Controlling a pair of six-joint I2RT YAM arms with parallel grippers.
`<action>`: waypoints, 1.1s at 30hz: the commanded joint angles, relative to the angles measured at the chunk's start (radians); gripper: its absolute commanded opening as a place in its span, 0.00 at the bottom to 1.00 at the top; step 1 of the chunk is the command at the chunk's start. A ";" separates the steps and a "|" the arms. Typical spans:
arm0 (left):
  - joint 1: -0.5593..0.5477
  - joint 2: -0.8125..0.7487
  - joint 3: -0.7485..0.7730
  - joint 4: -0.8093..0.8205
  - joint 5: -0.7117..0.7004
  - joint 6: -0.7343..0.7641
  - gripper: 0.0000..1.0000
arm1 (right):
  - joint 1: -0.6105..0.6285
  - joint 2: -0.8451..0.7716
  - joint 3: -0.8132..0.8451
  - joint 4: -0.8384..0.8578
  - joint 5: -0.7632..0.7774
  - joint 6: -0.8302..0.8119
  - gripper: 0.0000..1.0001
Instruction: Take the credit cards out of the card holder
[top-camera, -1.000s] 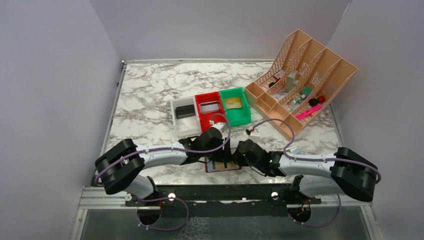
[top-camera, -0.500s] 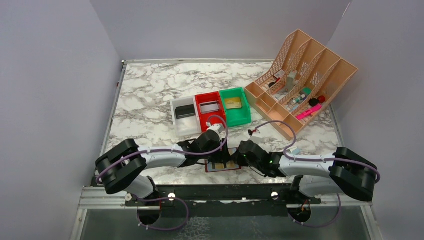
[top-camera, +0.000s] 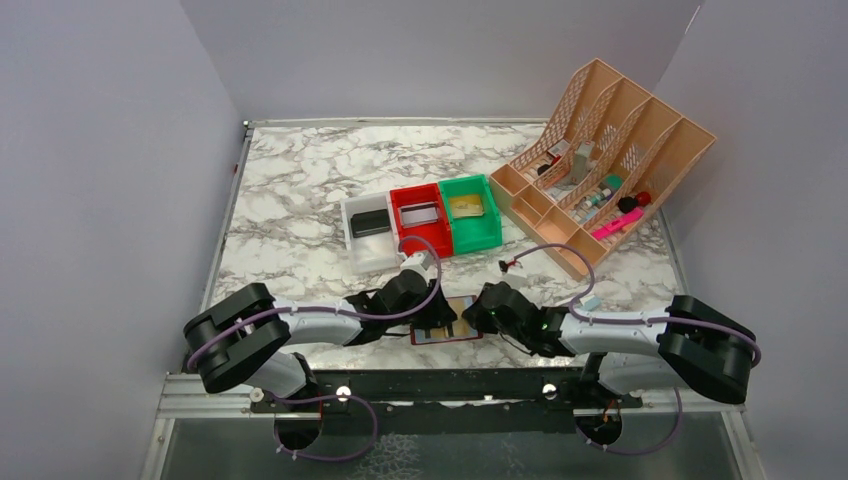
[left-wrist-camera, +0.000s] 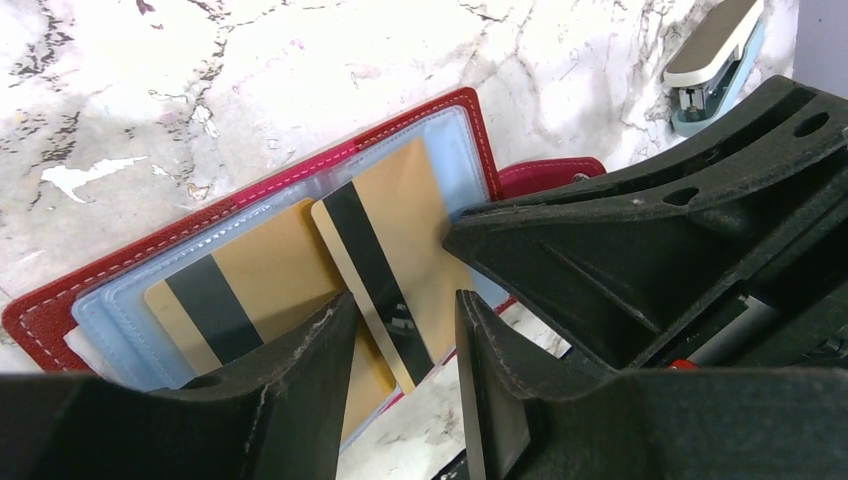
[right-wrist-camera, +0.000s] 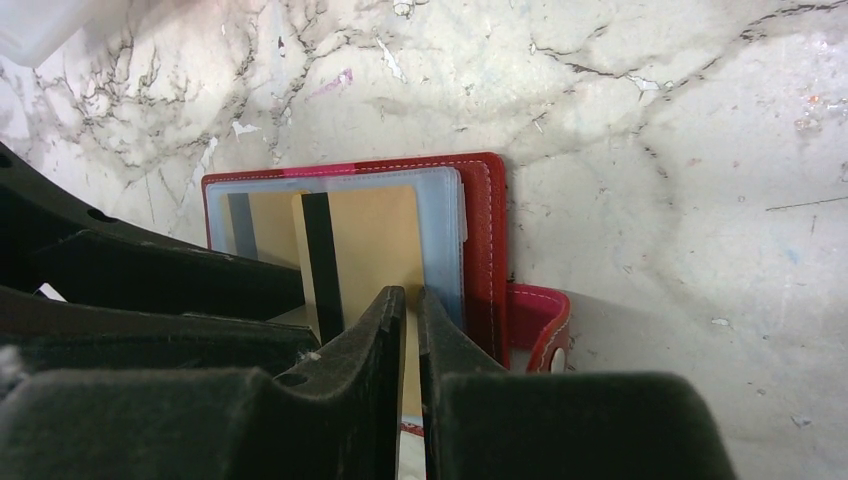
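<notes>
Marble stage, wallet open

On the table (top-camera: 300, 180), at its near edge, lies the open card holder (left-wrist-camera: 420, 115), two gold credit cards (left-wrist-camera: 395, 190) pocketed. Now the left gripper (left-wrist-camera: 405, 300) stands apart astride one. The right gripper (right-wrist-camera: 412, 295) is nearly together, grip unclear. Pin the holder, slide straight out. Right wrist misses the stapler (left-wrist-camera: 715, 50) that left wrist catches.

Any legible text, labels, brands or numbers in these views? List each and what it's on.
No text is readable in any view.
Gold cards in the card holder: backs up, black magnetic stripes only; a faint mark on one stripe is too blurred to read.
Items in the peach organizer: too small to read.
Stapler: no marking visible.
</notes>
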 joint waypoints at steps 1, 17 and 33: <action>-0.014 0.029 -0.014 0.035 0.043 -0.036 0.43 | -0.004 0.028 -0.050 -0.057 -0.039 -0.001 0.14; -0.016 0.003 -0.021 0.142 0.091 -0.011 0.34 | -0.005 0.055 -0.056 0.018 -0.099 -0.034 0.12; -0.017 -0.008 -0.053 0.185 0.073 -0.033 0.23 | -0.006 0.008 -0.004 -0.112 -0.048 -0.064 0.12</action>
